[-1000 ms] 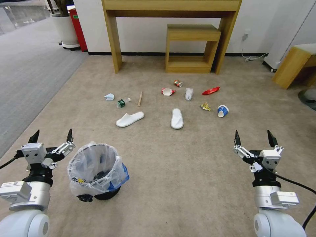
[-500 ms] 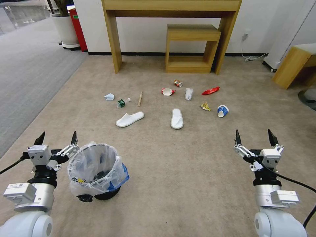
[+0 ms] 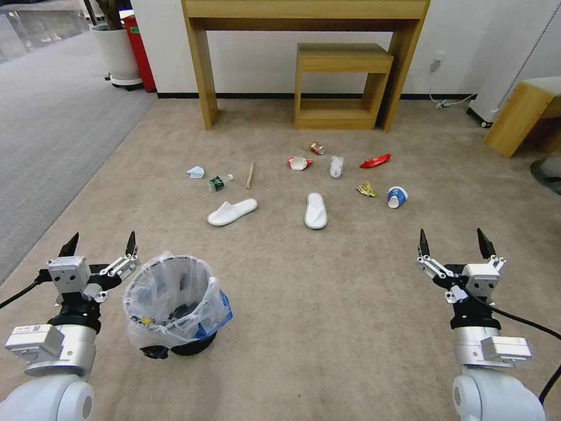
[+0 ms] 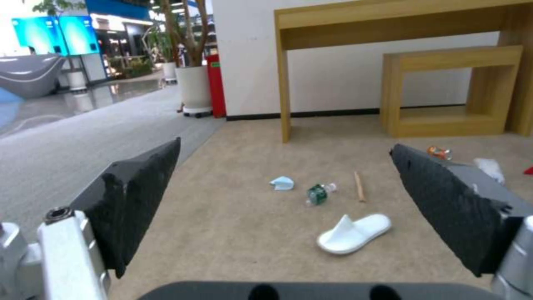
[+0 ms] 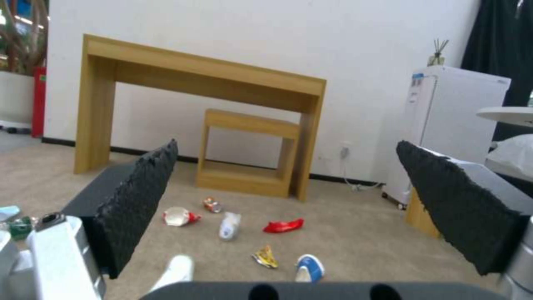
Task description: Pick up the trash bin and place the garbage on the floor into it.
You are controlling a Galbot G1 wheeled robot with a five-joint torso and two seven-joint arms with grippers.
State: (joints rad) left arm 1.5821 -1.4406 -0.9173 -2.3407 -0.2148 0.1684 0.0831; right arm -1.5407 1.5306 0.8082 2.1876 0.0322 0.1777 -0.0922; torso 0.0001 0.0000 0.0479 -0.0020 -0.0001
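Note:
The small black trash bin [image 3: 175, 307] with its crinkly plastic bag stands on the beige floor [image 3: 327, 304] at the near left. My left gripper [image 3: 100, 244] is open just left of its rim, not touching it. Far to the right, my right gripper [image 3: 453, 241] hangs open over bare carpet. The garbage lies ahead: two white slippers [image 3: 232, 211] [image 3: 315, 210], a green-labelled bottle [image 3: 217, 183], a wooden stick [image 3: 249, 175], a pale-blue mask [image 3: 195, 172], crushed cups [image 3: 298, 162], a can [image 3: 317, 147], a red wrapper [image 3: 374, 161] and a blue-white cup [image 3: 396, 197].
A tall wooden console table [image 3: 304, 11] with a low wooden stool [image 3: 340, 85] under it stands against the far wall. A wooden block [image 3: 517, 117] sits at the right, grey carpet [image 3: 47, 128] and a white planter [image 3: 117, 52] at the left.
My left gripper has shifted slightly right, closer to the bin's rim. The right arm has stayed put.

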